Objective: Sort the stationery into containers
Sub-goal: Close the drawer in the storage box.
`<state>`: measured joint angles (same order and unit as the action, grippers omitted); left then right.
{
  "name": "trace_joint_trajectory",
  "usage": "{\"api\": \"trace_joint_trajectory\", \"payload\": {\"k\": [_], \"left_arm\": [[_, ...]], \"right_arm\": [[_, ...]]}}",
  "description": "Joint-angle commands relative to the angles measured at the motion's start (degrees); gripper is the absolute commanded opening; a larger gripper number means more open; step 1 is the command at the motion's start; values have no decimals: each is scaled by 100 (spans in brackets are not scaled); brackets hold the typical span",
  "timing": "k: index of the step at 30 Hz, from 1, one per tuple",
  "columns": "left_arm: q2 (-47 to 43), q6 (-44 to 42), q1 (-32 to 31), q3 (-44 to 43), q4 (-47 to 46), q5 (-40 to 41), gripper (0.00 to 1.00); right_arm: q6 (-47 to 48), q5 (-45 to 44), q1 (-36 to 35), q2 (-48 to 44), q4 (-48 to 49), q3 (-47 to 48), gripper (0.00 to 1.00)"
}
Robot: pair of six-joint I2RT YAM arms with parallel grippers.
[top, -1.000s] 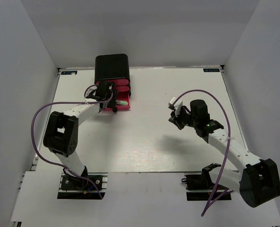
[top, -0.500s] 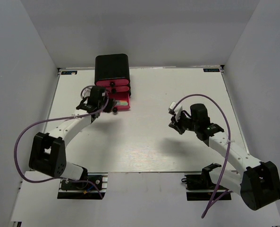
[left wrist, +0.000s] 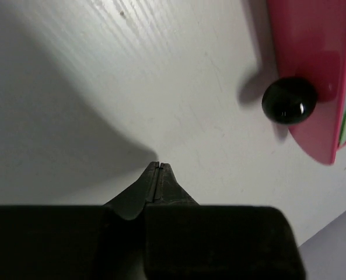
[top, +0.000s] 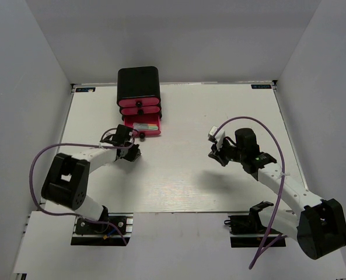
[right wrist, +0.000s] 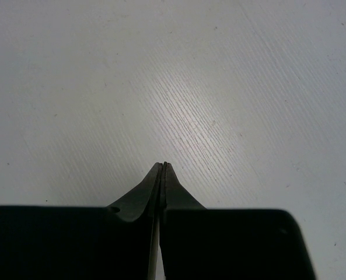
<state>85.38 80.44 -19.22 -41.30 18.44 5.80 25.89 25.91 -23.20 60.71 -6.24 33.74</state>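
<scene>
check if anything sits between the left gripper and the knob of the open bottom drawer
Nothing visible does. In the left wrist view only bare table lies between the shut left gripper and the black knob on the pulled-out pink drawer.

White arm links (top: 94, 157), black joint housings (top: 321, 224), looping purple cables (top: 245, 118), black slotted base plates (top: 100, 227).
</scene>
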Motion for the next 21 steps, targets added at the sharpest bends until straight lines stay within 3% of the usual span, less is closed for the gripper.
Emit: {"api": "trace_joint_trajectory", "payload": {"k": [1, 5, 8, 13, 21], "left_arm": [[381, 295, 33, -491, -86, 272, 8], [997, 454, 138, -967, 71, 448, 16], [1225, 621, 252, -1100, -112, 518, 33], [1436, 815, 419, -1223, -305, 457, 53], [1823, 929, 525, -1346, -832, 220, 65]], "right_arm": [[13, 90, 26, -59, 88, 19, 0], [21, 28, 26, -85, 70, 1, 0], [21, 10, 44, -112, 53, 36, 0], [21, -16, 44, -103, 62, 10, 0], [48, -16, 61, -15, 114, 54, 0]]}}
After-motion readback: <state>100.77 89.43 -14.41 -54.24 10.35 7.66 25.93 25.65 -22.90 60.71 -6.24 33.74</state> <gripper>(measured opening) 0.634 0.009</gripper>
